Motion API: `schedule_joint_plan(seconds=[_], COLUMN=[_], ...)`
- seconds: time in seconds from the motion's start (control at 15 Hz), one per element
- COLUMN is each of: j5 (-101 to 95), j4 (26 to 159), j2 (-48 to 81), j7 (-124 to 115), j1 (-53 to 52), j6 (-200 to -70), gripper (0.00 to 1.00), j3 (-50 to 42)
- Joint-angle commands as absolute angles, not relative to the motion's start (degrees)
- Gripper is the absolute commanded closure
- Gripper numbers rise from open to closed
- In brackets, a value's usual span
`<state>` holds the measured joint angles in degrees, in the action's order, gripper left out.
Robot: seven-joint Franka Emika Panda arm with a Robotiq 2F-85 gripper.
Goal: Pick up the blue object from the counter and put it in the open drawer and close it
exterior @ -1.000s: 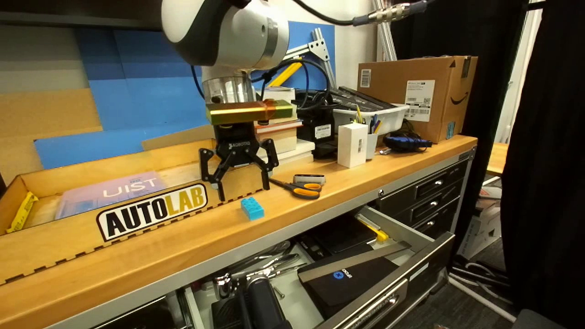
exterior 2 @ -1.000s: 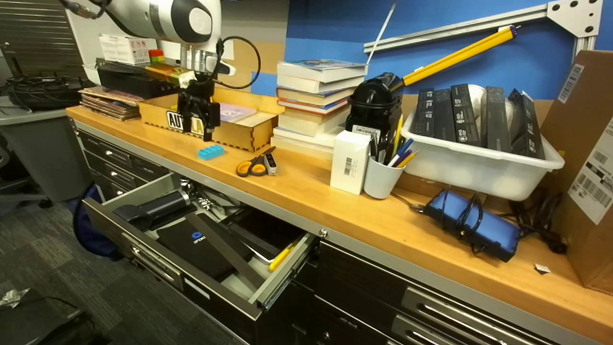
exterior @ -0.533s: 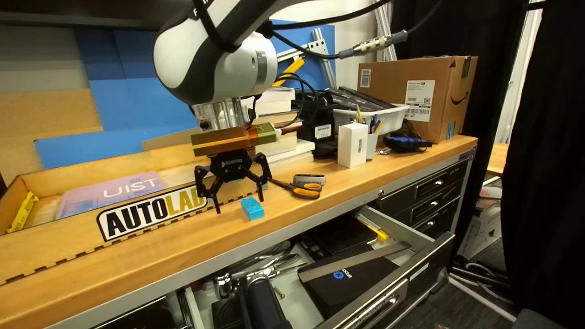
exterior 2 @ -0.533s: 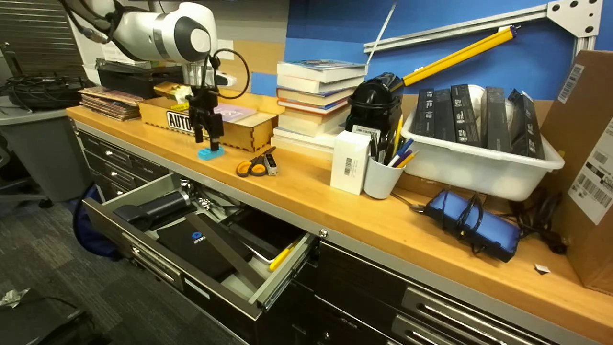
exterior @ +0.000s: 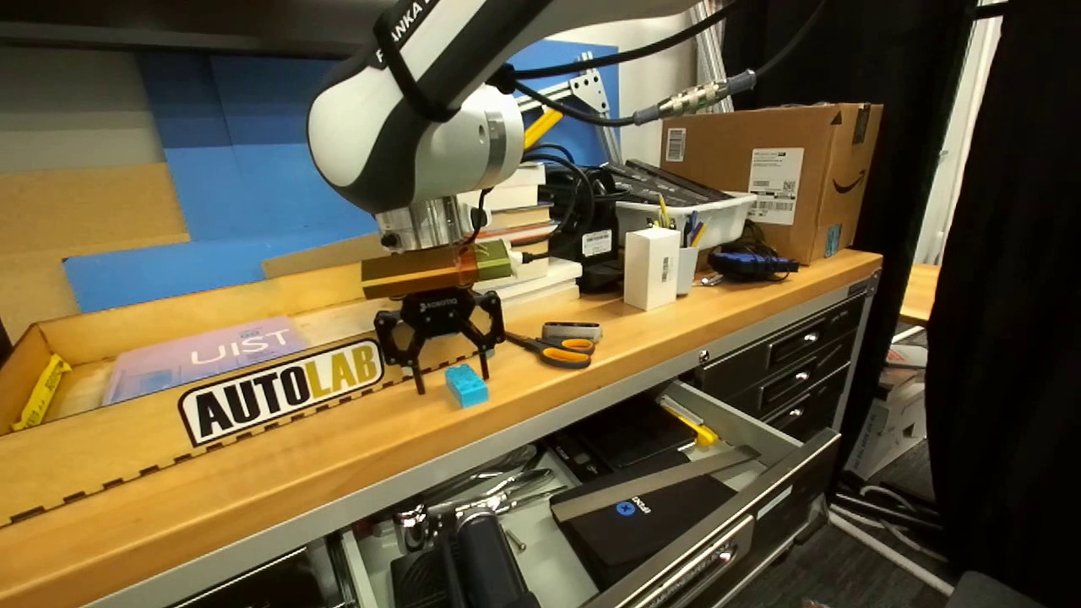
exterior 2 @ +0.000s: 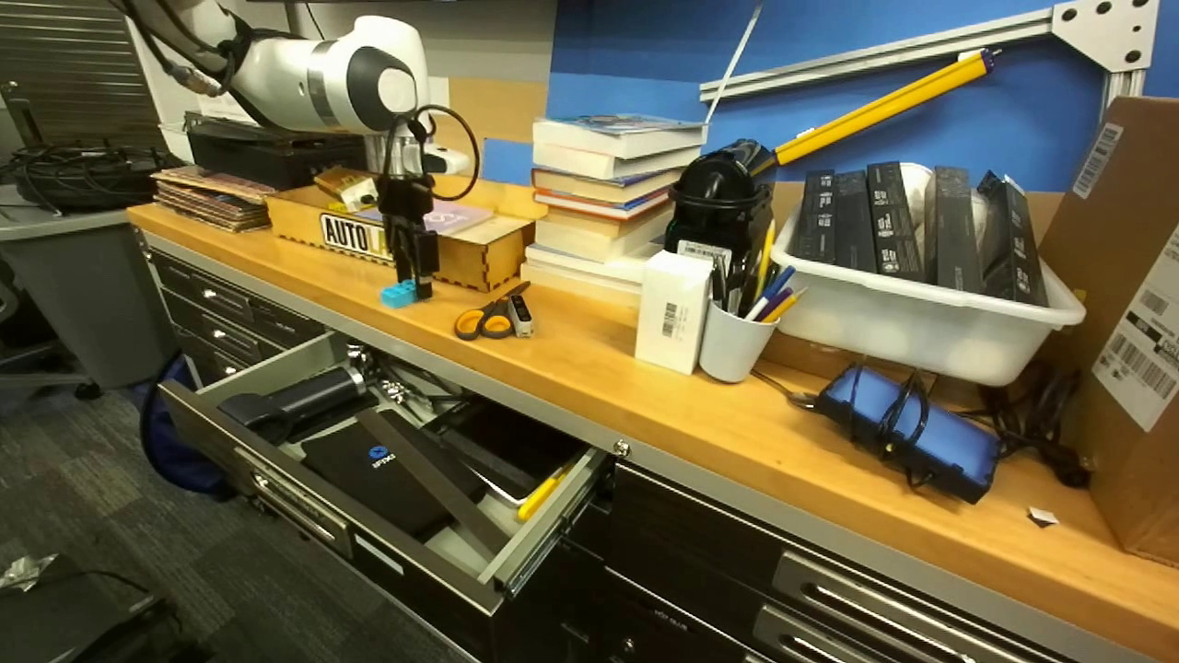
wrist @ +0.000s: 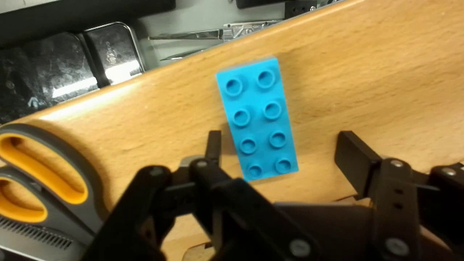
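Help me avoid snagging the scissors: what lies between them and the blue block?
In the wrist view, one finger of the end effector stands between the scissors and the blue block; otherwise, only the counter's bare wood shows there.

Wears a glossy, rounded white shell above the gripper, with black panels, a black strap and, beside it, pale letters reading ANKA. Carries a grey band round the shell and, nearer the gripper, a shiny metal cylinder. Just over the gripper, has a boxy bar in gold and green. Well above the gripper, has black cables with a silver connector. Shows jointed black fingers with flat pads and silver screws. Bears ROBOTIQ in white letters on the gripper's front.
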<state>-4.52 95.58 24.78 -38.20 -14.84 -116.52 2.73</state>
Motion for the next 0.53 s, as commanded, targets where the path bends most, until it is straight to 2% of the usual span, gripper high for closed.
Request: schedule_joint_plan(seconds=[0.0, 0.2, 0.33, 0.47], j5=[-3.6, -3.0, -2.2, -0.7], j4=[96.7, 98.2, 100.1, 101.9], j2=[23.7, 22.1, 20.3, 19.1], j7=[-38.8, -39.0, -39.4, -39.1], j1=[-14.9, -14.8, -14.3, -13.6], j6=[-117.4, -117.6, -118.2, -118.1], gripper=[0.51, 0.75, 0.87, 0.83], j3=[2.9, 3.1, 3.1, 3.2])
